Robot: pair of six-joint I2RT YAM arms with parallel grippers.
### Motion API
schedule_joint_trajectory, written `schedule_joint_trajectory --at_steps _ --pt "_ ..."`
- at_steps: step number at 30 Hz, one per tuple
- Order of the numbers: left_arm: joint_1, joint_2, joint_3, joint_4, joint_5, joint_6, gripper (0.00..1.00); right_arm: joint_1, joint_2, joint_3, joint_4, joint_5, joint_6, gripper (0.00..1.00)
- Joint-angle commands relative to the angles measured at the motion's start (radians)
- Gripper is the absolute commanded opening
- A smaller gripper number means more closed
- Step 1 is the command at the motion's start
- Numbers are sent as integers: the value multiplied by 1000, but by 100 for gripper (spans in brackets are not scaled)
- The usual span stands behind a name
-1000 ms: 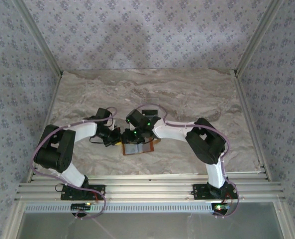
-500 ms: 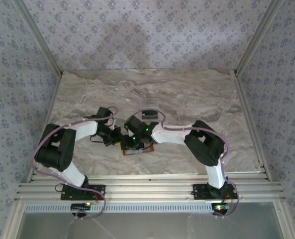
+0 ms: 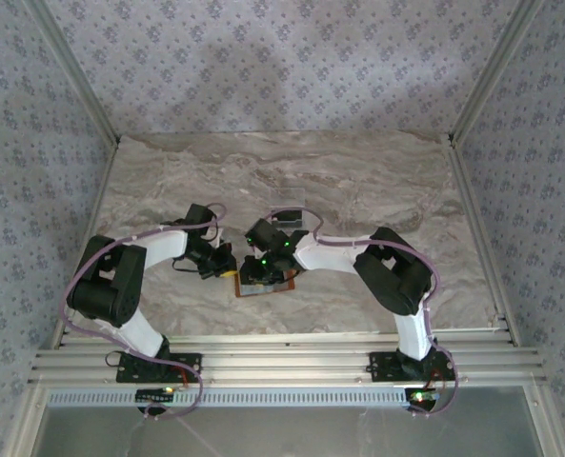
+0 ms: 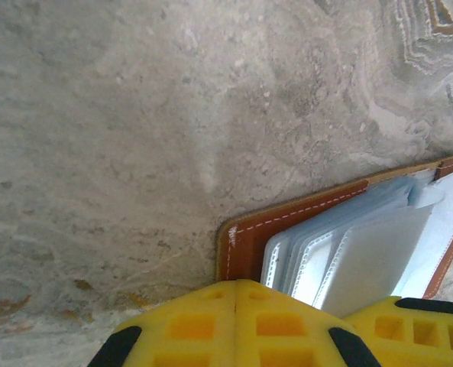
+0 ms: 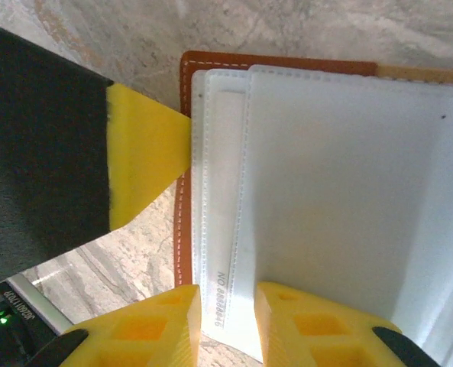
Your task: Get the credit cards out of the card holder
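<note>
The card holder lies open on the table between the arms, brown leather with a stack of clear sleeves. My left gripper is shut, its yellow tips resting on the holder's leather corner; it shows in the right wrist view as a yellow finger at the holder's left edge. My right gripper hangs over the sleeves with a narrow gap between its fingers. A whitish strip with a printed number, a credit card or its sleeve, runs under that gap. I cannot tell whether the fingers touch it.
A small clear stand sits behind the grippers with a dark flat piece just in front of it. The marble tabletop stretches behind and to the right. Patterned walls close the sides, and a metal rail runs along the near edge.
The right gripper dipped down and left over the holder, then eased back a little to the right. The left gripper stayed pressed on the holder's corner.
</note>
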State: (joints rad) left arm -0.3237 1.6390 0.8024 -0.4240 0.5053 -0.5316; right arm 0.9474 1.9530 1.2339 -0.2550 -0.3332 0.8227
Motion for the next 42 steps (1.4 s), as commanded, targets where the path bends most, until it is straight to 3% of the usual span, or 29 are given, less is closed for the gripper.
schedule_joint_trajectory --at_steps 1,8,18,28,32,36,42 --pt "-3 51 -17 -45 -136 18 0 4 2 12 -144 100 -15 30" --pt "-3 53 -14 -45 -131 20 0 26 17 93 -307 232 -27 40" --pt "-2 47 -12 -48 -122 24 0 52 35 210 -528 413 -36 45" --pt "-3 43 -7 -56 -123 28 0 43 23 226 -646 511 -27 48" --pt "-5 32 5 -57 -112 28 0 15 11 178 -615 475 -29 48" --pt "-15 13 27 -63 -103 38 0 -12 -17 91 -498 358 -28 46" --pt "-24 -62 42 -68 -106 19 10 -30 -53 5 -370 253 -21 35"
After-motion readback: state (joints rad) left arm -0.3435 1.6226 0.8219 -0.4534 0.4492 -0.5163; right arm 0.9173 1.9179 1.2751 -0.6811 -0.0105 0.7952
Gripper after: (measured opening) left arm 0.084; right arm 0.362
